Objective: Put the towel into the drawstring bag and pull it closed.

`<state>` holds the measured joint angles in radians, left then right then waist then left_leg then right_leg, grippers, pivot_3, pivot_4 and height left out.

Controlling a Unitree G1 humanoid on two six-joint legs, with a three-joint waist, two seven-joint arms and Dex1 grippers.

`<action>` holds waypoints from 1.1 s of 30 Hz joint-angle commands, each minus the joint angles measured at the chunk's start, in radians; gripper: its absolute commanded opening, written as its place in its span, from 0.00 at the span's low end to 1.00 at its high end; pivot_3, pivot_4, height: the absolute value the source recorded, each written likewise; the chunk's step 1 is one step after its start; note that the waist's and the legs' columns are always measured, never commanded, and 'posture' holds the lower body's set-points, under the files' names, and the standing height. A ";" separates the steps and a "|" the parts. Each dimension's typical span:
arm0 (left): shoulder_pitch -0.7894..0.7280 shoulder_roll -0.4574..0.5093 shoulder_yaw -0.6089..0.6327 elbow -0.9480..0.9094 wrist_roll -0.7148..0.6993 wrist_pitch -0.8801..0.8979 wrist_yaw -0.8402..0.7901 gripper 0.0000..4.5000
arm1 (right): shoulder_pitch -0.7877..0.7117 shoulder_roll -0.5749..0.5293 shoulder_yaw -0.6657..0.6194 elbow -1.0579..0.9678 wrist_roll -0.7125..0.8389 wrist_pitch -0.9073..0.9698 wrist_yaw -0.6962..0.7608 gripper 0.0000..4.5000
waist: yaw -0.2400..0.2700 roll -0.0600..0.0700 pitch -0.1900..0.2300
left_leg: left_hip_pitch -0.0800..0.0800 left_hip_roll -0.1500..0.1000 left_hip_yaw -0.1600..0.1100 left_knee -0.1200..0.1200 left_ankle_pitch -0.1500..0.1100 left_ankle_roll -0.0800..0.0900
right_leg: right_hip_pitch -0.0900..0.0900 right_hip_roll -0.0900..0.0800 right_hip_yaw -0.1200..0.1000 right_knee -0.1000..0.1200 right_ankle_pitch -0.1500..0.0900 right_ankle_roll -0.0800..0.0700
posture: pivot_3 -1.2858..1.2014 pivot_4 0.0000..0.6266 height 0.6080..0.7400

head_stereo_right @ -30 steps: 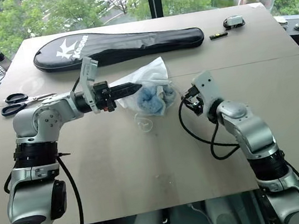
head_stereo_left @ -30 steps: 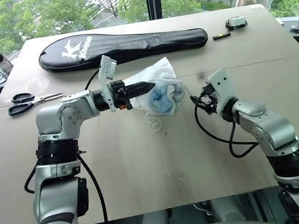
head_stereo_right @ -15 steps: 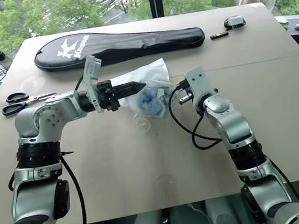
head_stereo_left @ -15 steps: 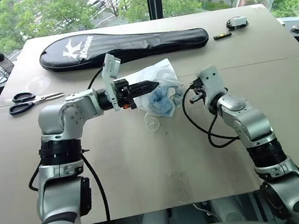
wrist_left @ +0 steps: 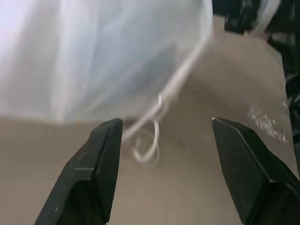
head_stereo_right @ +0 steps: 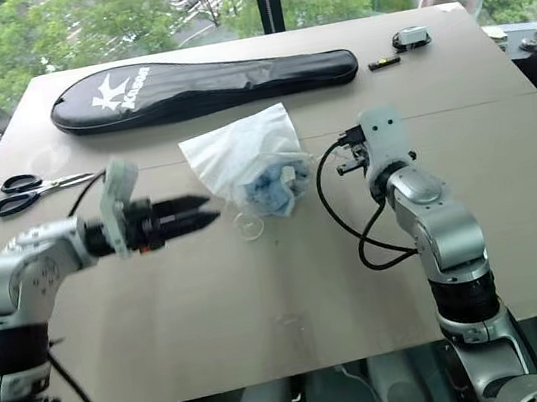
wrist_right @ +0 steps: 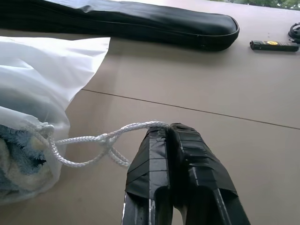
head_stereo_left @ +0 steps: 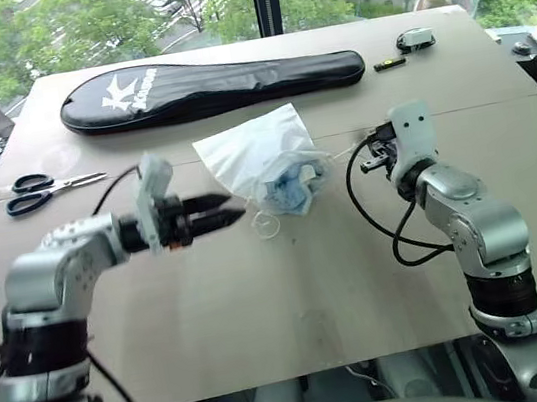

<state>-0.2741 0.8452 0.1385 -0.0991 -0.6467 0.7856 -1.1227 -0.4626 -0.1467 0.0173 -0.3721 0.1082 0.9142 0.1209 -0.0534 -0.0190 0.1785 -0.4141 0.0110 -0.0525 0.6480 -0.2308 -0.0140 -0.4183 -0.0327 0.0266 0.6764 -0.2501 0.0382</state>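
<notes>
1. Right wrist view: right gripper (wrist_right: 168,133) has its fingers together, clamped on the white cord (wrist_right: 101,139) coming out of the drawstring bag (wrist_right: 44,70). Cord runs with some slack from the tips back to the gathered mouth.
2. Left gripper (head_stereo_left: 219,208) has its fingers apart and holds nothing. It sits just off the bag's near side, with the other cord loop (wrist_left: 147,145) lying on the tabletop (head_stereo_left: 292,288) ahead of its tips.
3. Towel (head_stereo_left: 289,188) is inside the bag; blue shows through the thin fabric at the mouth end. Bag lies mid-tabletop between the two arms.
4. Step, as I read it: insertion done, closing in hand. The mouth looks gathered but I can't tell if it is fully cinched.
5. Next move likely needs the right arm to draw the cord away from the bag while something holds the bag back, else it just slides. The left loop is the obvious second grab.
6. Count: one bag, one towel, two cord ends, two grippers. Also one black racket cover (head_stereo_left: 215,80), one pair of scissors (head_stereo_left: 39,187).
</notes>
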 commanded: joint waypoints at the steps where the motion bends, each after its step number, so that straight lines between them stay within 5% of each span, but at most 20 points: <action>1: 0.062 -0.011 -0.021 -0.076 0.085 -0.142 0.026 0.70 | -0.010 0.005 -0.004 -0.029 0.005 -0.008 -0.005 0.00 | 0.014 0.000 0.000 | 0.000 0.000 0.001 0.000 0.000 0.000 | 0.000 0.000 0.000 0.000 0.000 0.000 | 0.52 0.24 1.00; 6: 0.025 -0.196 -0.098 -0.037 0.205 -0.201 0.256 0.70 | -0.004 -0.001 0.000 -0.039 0.006 -0.003 0.001 0.00 | 0.042 0.000 0.000 | 0.000 -0.001 0.000 0.003 0.000 0.000 | 0.003 0.000 -0.002 0.000 0.000 0.000 | 0.52 0.24 1.00; 13: -0.007 -0.308 -0.145 0.029 0.305 -0.266 0.378 0.70 | 0.008 -0.013 -0.010 -0.063 0.009 0.012 -0.005 0.00 | 0.029 -0.001 -0.001 | 0.001 -0.001 0.000 0.003 0.000 0.000 | 0.003 0.001 -0.002 0.001 0.000 0.000 | 0.52 0.24 1.00; 20: 0.003 -0.394 -0.154 0.038 0.341 -0.322 0.456 0.01 | 0.014 -0.018 -0.022 -0.083 0.010 0.013 -0.013 0.00 | 0.027 -0.001 -0.001 | 0.001 -0.001 0.000 0.003 0.000 0.000 | 0.004 0.000 -0.002 0.001 0.000 0.000 | 0.52 0.24 1.00; 27: -0.077 -0.447 0.016 0.066 0.383 -0.482 0.668 0.01 | -0.062 -0.006 -0.118 -0.154 0.022 -0.178 -0.049 0.00 | 0.022 -0.001 -0.001 | 0.001 -0.001 -0.001 0.003 0.000 0.000 | 0.004 0.000 -0.003 0.001 0.000 0.000 | 0.52 0.24 1.00; 33: -0.369 -0.369 0.119 0.242 0.451 -0.627 0.822 0.01 | -0.208 -0.220 -0.108 -0.210 -0.081 -0.256 -0.007 0.00 | 0.028 -0.001 0.000 | 0.000 -0.002 -0.003 0.004 0.000 0.000 | 0.004 0.000 -0.005 0.001 0.000 0.000 | 0.52 0.24 1.00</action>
<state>-0.6185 0.4680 0.2401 0.1228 -0.2151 0.2034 -0.3295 -0.6509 -0.3407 -0.0922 -0.5422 0.0667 0.6990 0.1010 -0.0257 -0.0199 0.1780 -0.4142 0.0083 -0.0560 0.6520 -0.2307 -0.0138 -0.4137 -0.0332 0.0207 0.6761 -0.2499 0.0389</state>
